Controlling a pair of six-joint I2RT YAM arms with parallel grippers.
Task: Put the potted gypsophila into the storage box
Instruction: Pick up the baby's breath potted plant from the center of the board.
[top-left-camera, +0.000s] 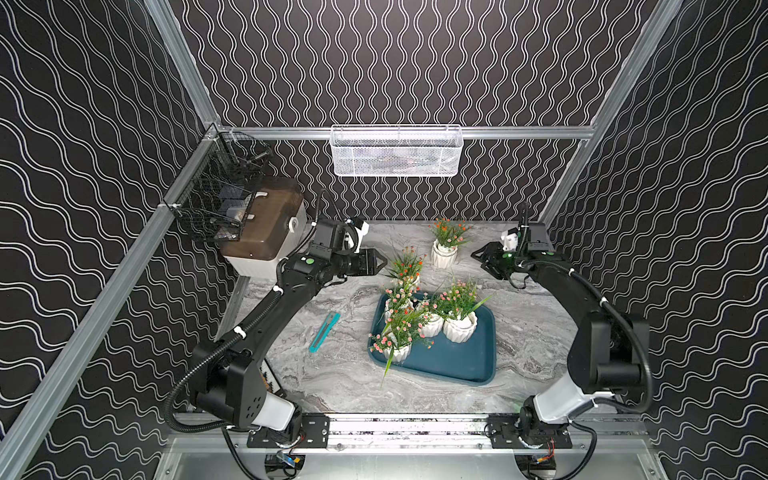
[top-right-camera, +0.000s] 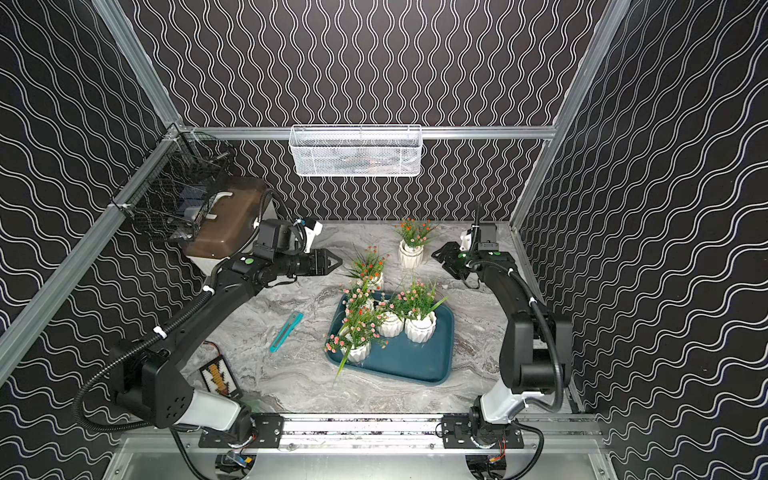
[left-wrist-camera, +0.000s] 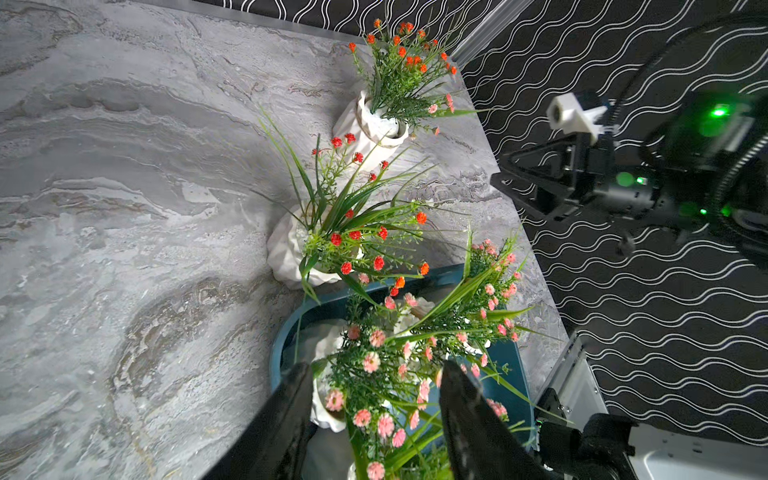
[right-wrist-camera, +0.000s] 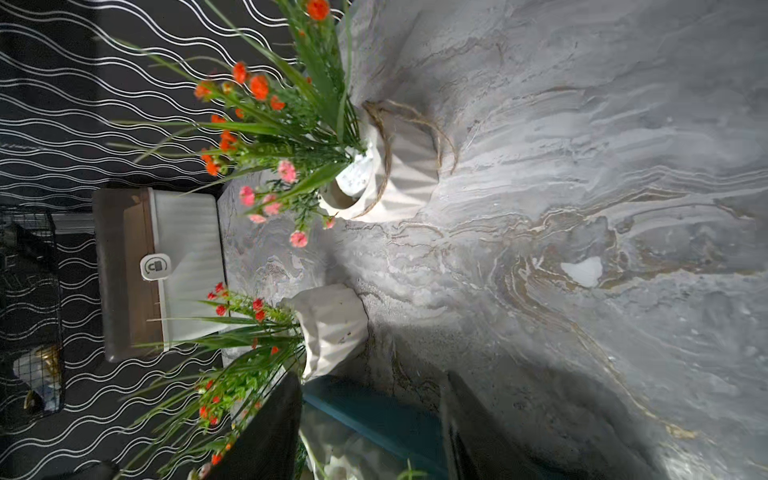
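Note:
The dark teal storage box (top-left-camera: 465, 357) (top-right-camera: 419, 361) lies mid-table with several potted gypsophila standing in it, such as a pink-flowered one (top-left-camera: 459, 328). Two more stand on the marble. A red-flowered one (top-left-camera: 407, 266) (left-wrist-camera: 291, 249) (right-wrist-camera: 332, 328) is just behind the box's far-left corner. An orange-flowered one with a twine loop (top-left-camera: 444, 253) (left-wrist-camera: 365, 124) (right-wrist-camera: 399, 166) is near the back wall. My left gripper (top-left-camera: 380, 262) (left-wrist-camera: 376, 374) hovers open, left of the red-flowered plant. My right gripper (top-left-camera: 478, 253) (right-wrist-camera: 372, 386) hangs open, right of the back pot. Neither holds anything.
A white ribbed box with a brown lid (top-left-camera: 266, 232) sits at the back left under a black wire basket (top-left-camera: 220, 199). A white mesh basket (top-left-camera: 395, 151) hangs on the back rail. A teal utility knife (top-left-camera: 324, 332) lies left of the storage box. A small patterned item (top-right-camera: 218, 376) lies by the left arm's base.

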